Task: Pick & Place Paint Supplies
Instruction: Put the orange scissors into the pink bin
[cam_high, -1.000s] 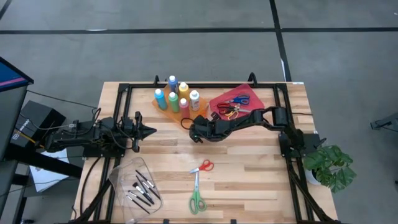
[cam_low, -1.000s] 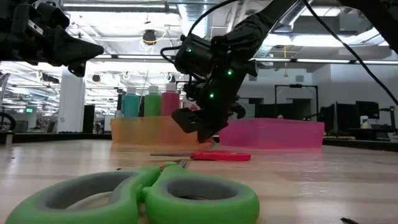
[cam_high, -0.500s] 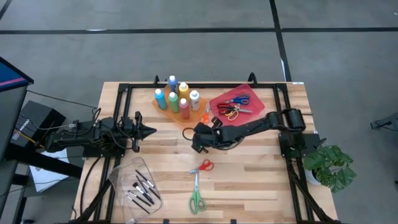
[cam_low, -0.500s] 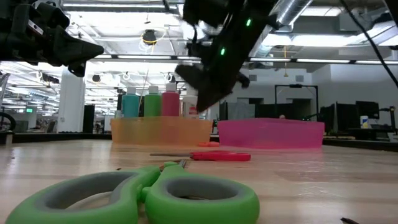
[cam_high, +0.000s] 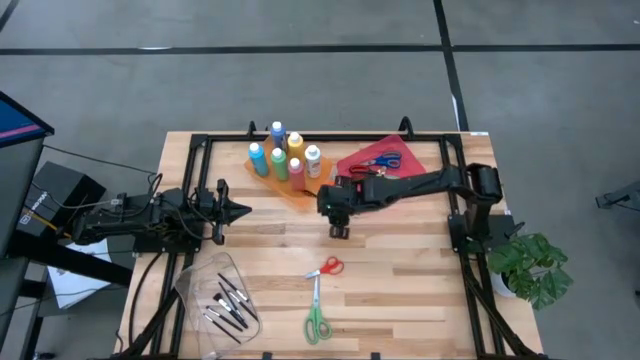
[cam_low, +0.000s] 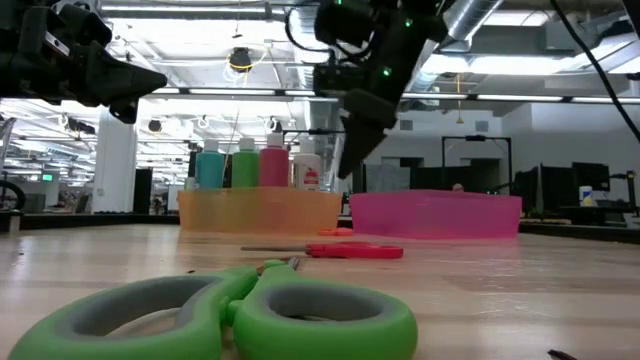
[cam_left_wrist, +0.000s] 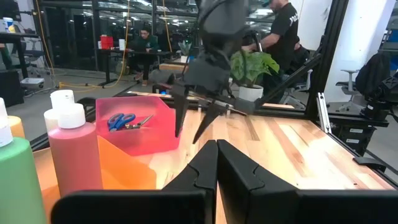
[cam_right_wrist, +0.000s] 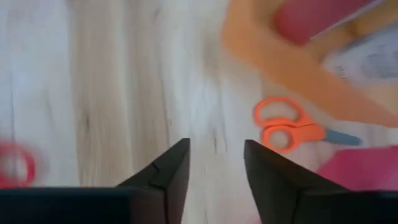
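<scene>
Already, six small coloured paint bottles (cam_high: 281, 155) are stood in the orange plastic tray (cam_high: 310, 190). Three scissors are left out; the right gripper (cam_high: 339, 231) is held open, empty.

Pale striped wood on the table (cam_high: 420, 290). Beside the orange tray (cam_high: 300, 186): blue, yellow, green, pink and white-capped paint bottles (cam_high: 284, 155) within, small orange-handled scissors (cam_right_wrist: 287, 127) just outside, red tray (cam_high: 400, 150) with blue and red scissors adjoining. Farther off, red-handled scissors (cam_high: 325, 267), green-handled scissors (cam_high: 316, 322), dark brushes (cam_high: 228, 305) in clear tray (cam_high: 196, 283). Black right gripper (cam_high: 338, 226).
</scene>
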